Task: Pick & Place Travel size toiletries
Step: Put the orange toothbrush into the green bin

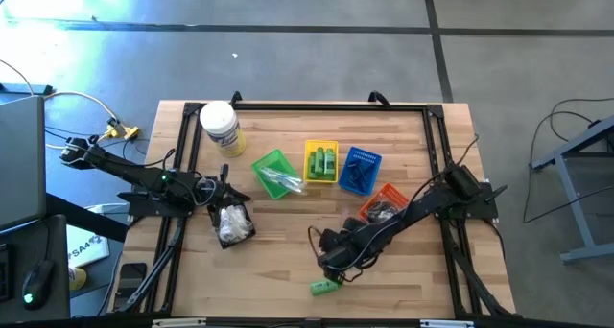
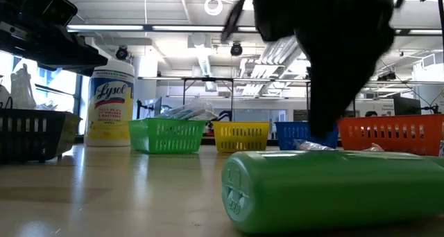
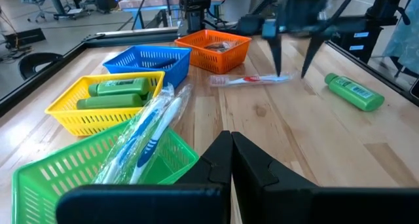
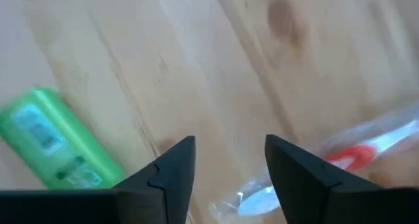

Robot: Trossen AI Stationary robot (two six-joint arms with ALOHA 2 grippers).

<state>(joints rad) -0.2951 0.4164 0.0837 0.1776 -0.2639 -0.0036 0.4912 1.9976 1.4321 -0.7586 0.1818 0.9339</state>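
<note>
The right gripper (image 4: 229,168) hangs over the bare wood near the counter's front edge, fingers spread apart and holding nothing. Two loose items lie beneath it: a small green bottle (image 4: 49,145) just off one finger, lying on its side, and a clear-wrapped toothbrush (image 3: 252,79) with a red handle on the other side, partly under the other finger.

The bottle (image 1: 324,287) looks like rigid plastic, light and smooth, and being round it will likely roll if nudged; a pinch across its middle, square to its length, looks the safest hold. The toothbrush is thin and lies flat, and its glossy wrapper is probably slippery and will crinkle, so the fingers would need to close low across the stiff handle, not on loose film.

Over near the left edge, the left gripper (image 3: 230,160) waits beside the green basket (image 3: 62,168), fingers pressed together, empty.
</note>
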